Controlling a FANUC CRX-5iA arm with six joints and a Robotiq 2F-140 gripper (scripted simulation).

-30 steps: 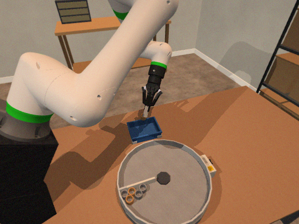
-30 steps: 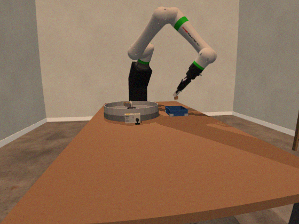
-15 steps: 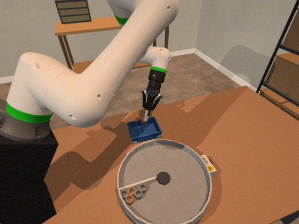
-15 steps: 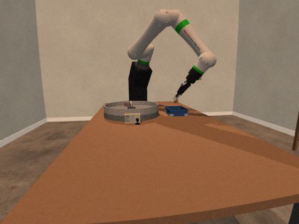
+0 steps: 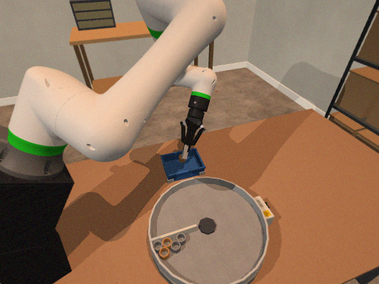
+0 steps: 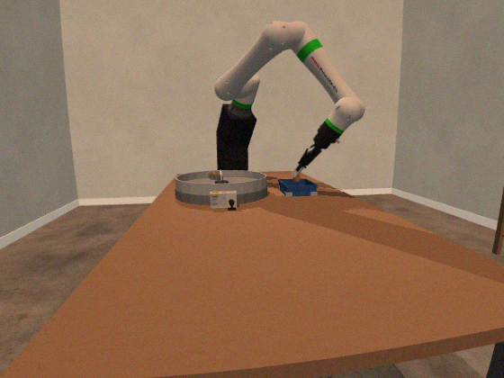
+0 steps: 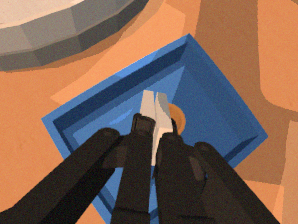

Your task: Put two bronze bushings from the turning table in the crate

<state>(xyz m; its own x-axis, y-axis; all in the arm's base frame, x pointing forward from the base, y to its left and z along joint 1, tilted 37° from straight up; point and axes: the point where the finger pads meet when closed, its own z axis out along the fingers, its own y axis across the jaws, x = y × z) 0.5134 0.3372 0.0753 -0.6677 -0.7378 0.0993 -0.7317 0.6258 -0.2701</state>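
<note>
Bronze shows beside our gripper (image 7: 156, 119), fingers nearly fully closed on a bronze bushing (image 7: 176, 117) just above the blue crate (image 5: 197, 163), while two bronze bushings (image 5: 165, 247) sit near the turning table's (image 5: 260, 220) left rim.

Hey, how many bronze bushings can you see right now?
3 bronze bushings. Two lie on the turning table among grey bushings; the third is pinched by the gripper, just above the blue crate. None looks hidden.

Bright, even light; the arm (image 5: 101, 101) casts hard-edged shadows across the table (image 5: 304, 189); pictures slightly soft.
</note>
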